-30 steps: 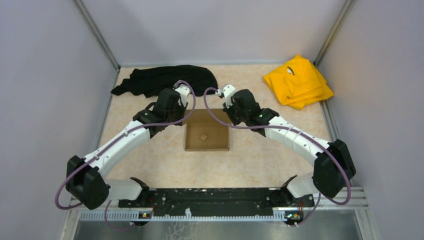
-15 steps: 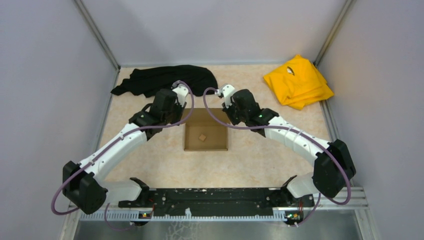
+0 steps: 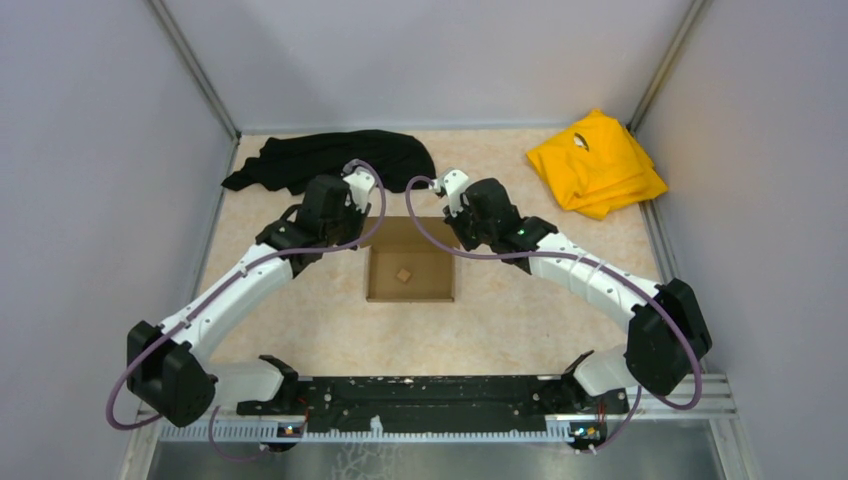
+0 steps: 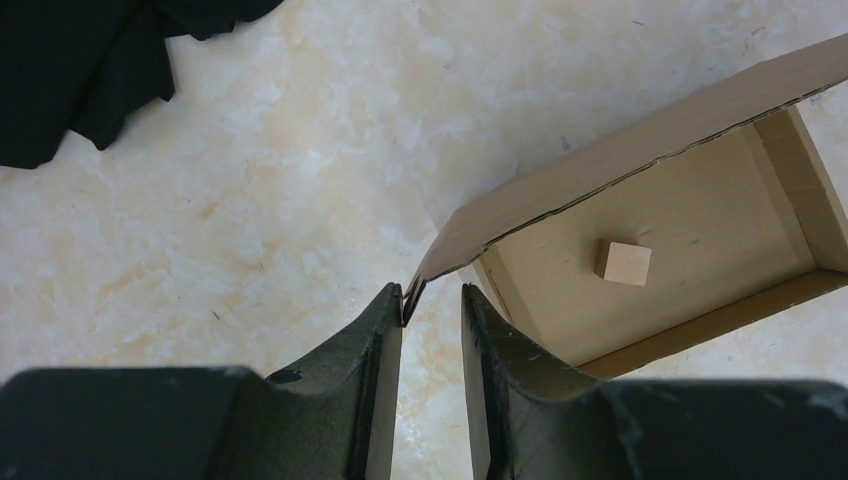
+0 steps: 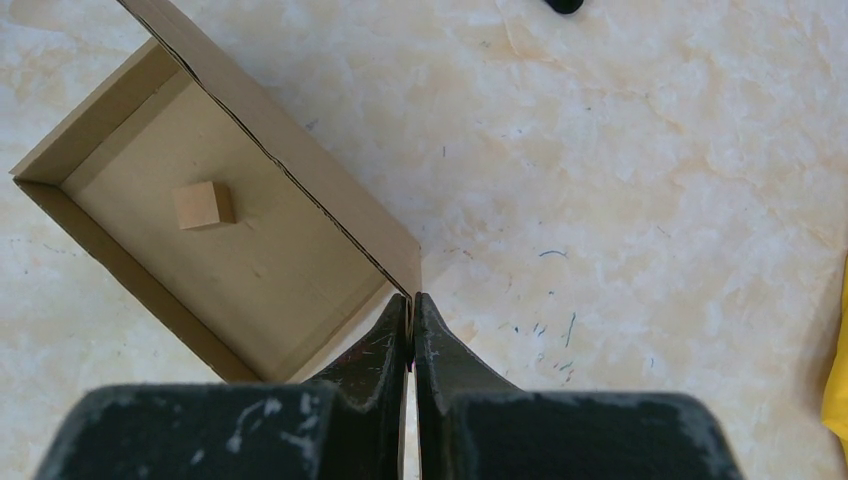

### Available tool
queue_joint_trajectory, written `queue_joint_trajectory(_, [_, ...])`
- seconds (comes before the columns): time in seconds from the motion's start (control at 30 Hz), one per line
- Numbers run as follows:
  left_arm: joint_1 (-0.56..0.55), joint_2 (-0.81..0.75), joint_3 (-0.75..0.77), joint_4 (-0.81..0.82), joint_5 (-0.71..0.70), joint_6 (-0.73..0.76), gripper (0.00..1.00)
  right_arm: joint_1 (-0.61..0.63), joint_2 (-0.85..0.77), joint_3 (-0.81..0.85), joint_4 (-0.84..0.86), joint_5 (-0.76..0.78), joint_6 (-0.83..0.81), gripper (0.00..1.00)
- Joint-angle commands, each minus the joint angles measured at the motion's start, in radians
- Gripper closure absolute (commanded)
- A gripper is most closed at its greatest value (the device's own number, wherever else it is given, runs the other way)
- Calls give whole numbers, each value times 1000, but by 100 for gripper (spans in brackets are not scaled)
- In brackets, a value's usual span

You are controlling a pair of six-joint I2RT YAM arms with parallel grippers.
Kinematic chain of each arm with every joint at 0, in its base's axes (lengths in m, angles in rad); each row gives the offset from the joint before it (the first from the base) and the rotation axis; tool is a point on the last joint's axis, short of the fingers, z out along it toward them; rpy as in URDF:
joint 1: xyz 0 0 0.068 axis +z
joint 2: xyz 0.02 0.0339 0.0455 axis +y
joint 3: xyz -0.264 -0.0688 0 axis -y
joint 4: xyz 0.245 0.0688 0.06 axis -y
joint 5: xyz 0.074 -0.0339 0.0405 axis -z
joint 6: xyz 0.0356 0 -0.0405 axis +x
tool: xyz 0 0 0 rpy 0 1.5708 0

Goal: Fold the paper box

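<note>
The paper box [image 3: 410, 298] is a shallow brown cardboard mailer in the middle of the table, open, with its lid flap [image 4: 640, 140] standing up along the far side. A tiny brown cube [image 3: 404, 274] lies inside it. My left gripper [image 3: 368, 230] is at the lid's left corner. In the left wrist view the gripper [image 4: 432, 293] is open, and the lid corner touches the tip of its left finger [image 4: 385, 335]. My right gripper [image 3: 455, 232] is at the lid's right corner. In the right wrist view the gripper [image 5: 412, 298] is shut on that corner of the lid [image 5: 300, 180].
A black cloth [image 3: 330, 158] lies at the back left, just behind my left arm. A yellow cloth [image 3: 597, 160] lies at the back right. Grey walls close in the table on the left, right and far sides.
My left arm has drawn a little to the left and back. The box has shifted slightly to the left. The right arm has hardly moved.
</note>
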Motion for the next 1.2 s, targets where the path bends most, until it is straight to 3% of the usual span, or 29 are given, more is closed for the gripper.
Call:
queue_joint_trajectory(0.0, [15,10,-6,33,46,12,66,14,-12,32,35,-20,-17,100])
queue_joint_trajectory(0.63, [43,27,-14,47,47,13,67,13,-28,14,36,-48,-34,100])
queue_joint_trajectory(0.87, [65,20,-9,49,41,17,59,14,-34,5,34,-58,-46,100])
queue_joint_trajectory(1.17, [77,28,2,43,62,20,60,14,-39,-8,41,-72,-57,100])
